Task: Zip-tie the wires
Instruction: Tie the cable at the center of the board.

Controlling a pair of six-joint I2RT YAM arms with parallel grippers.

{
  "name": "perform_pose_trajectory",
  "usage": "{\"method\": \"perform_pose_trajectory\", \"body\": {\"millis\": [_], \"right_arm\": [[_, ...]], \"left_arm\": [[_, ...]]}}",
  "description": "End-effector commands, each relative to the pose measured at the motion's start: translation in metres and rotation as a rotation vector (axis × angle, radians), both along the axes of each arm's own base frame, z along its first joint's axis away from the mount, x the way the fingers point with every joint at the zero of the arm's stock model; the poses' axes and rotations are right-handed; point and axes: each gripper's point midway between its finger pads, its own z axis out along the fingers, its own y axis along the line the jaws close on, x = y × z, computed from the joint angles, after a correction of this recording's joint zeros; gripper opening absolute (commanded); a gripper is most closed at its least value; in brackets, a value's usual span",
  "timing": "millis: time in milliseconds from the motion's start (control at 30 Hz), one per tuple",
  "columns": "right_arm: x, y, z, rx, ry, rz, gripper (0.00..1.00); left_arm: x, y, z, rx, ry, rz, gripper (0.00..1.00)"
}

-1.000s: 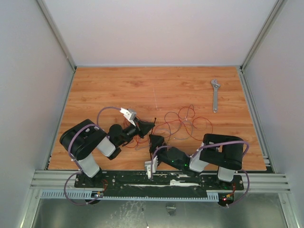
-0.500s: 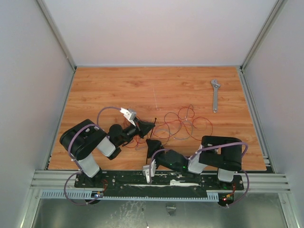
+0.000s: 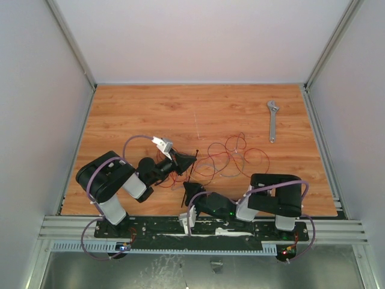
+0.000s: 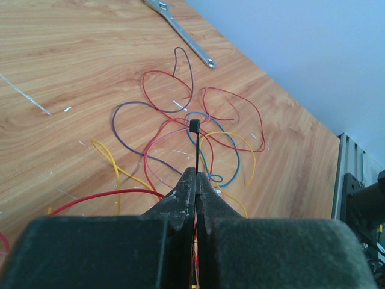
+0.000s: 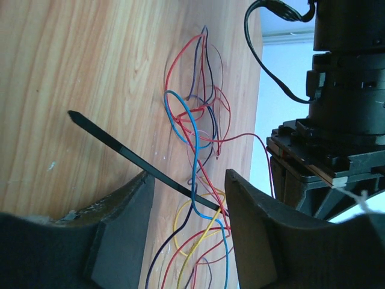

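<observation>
Left gripper (image 4: 196, 180): jaws closed on the zip tie (image 4: 197, 150), its head sticking up over the wires (image 3: 231, 158) on the table (image 3: 150, 108).
Right gripper (image 5: 189, 179): jaws partly apart, the zip tie's tail slanting between them; contact unclear.

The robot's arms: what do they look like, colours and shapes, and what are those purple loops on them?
The left arm and right arm match: chunky black joints linked by pale grey tubes, with a lilac cable looping outside each. The left hand and right hand are each two matte black wedge-shaped fingers; a small white bracket sits behind each.
</observation>
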Motion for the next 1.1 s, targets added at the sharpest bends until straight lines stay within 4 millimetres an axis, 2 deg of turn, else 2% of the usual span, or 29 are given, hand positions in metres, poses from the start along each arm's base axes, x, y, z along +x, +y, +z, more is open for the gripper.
{"method": "perform_pose_trajectory", "body": {"millis": [0,533,933,1067], "right_arm": [[-0.008,0.009,0.001,0.017,0.007,0.024,0.5],[-0.026,0.015,0.002,0.043,0.026,0.051,0.25],[-0.03,0.019,0.004,0.058,0.038,0.057,0.16],[-0.03,0.019,0.007,0.086,0.073,0.045,0.05]], "left_arm": [[0.0,0.0,0.067,-0.173,-0.221,-0.004,0.0],[0.0,0.0,0.067,-0.179,-0.222,-0.008,0.0],[0.0,-0.001,0.067,-0.178,-0.227,-0.011,0.0],[0.0,-0.001,0.068,-0.179,-0.236,-0.015,0.0]]}}
